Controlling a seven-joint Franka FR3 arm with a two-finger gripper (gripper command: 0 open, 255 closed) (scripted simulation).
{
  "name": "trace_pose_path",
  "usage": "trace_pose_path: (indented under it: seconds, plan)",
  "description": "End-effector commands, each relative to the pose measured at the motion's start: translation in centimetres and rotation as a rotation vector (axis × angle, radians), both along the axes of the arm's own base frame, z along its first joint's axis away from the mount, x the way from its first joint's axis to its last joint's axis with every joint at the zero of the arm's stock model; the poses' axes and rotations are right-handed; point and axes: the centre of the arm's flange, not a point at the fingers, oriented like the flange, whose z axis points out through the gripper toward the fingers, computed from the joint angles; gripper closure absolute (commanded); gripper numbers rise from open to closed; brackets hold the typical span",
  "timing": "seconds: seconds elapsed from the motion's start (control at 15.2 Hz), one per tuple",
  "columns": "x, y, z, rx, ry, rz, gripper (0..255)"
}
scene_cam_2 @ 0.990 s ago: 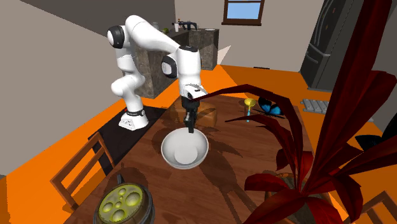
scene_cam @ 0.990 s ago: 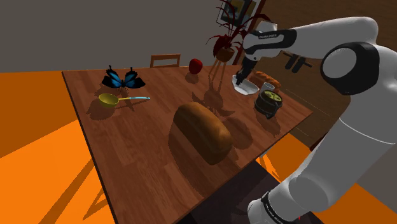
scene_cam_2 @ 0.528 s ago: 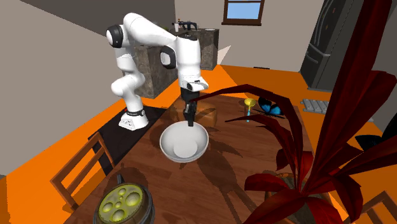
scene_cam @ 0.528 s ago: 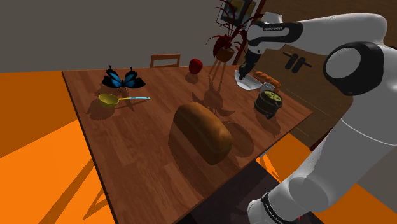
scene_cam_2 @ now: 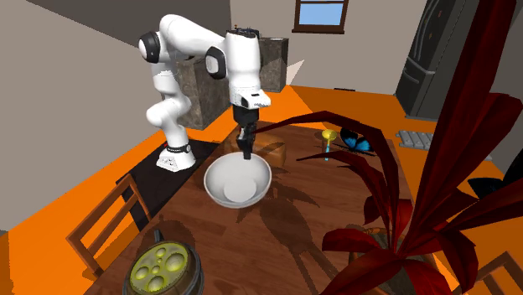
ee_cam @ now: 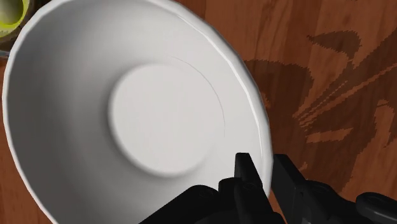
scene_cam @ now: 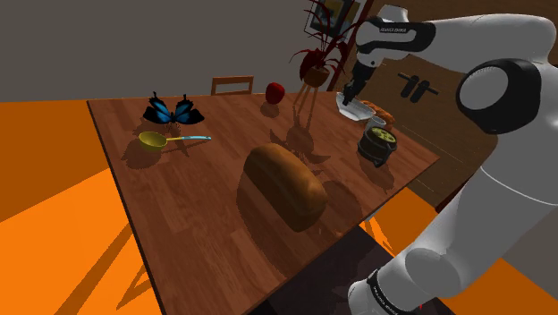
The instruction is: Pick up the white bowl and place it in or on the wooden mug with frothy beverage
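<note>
Nearest in the shoulder view, on the brown wooden table (scene_cam: 197, 233), a big brown bread loaf (scene_cam: 286, 186), lying lengthwise close to the near edge.

Further in and to the right, close by the table's right edge, a dark wooden barrel-shaped mug with yellow-green froth (scene_cam: 377, 143), standing upright. Seen in the second exterior view at the near left corner, froth facing up (scene_cam_2: 163, 268).

Just beyond and above the mug, a round white bowl (scene_cam: 351, 109), off the table, tilted, hanging in the air and apart from the mug. Clamped on its rim by the all-black gripper (scene_cam: 351, 95), reaching down from the white arm. In the wrist view, one of the fingers (ee_cam: 245, 170) inside the rim and the other outside, pinching the bowl's wall (ee_cam: 127, 114); a sliver of the froth (ee_cam: 11, 13) peeking past the bowl's far rim. In the second exterior view, bowl (scene_cam_2: 237, 180) open side toward the camera, gripper (scene_cam_2: 247, 156) at its upper rim.

Over on the left of the table, a yellow ladle with a blue handle (scene_cam: 154, 140), and just beyond it a blue butterfly (scene_cam: 173, 111).

Toward the far edge, a red apple (scene_cam: 275, 91); right of it a dark red potted plant (scene_cam: 313, 64).

Farthest, behind the far edge, a wooden chair back (scene_cam: 231, 85).
</note>
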Motion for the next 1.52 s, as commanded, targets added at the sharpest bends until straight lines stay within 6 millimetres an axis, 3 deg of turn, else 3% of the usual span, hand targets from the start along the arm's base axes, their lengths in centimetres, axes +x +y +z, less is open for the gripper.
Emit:
trace_pose_path:
  seconds: [0.0,1.19,1.45]
  plan:
    - [-1.3,-1.9,0.6,-0.001,0.000,0.000,255]
    - [-14.7,-21.4,3.9,-0.001,0.000,0.000,255]
    - [-14.7,-21.4,1.8,-0.001,0.000,0.000,255]
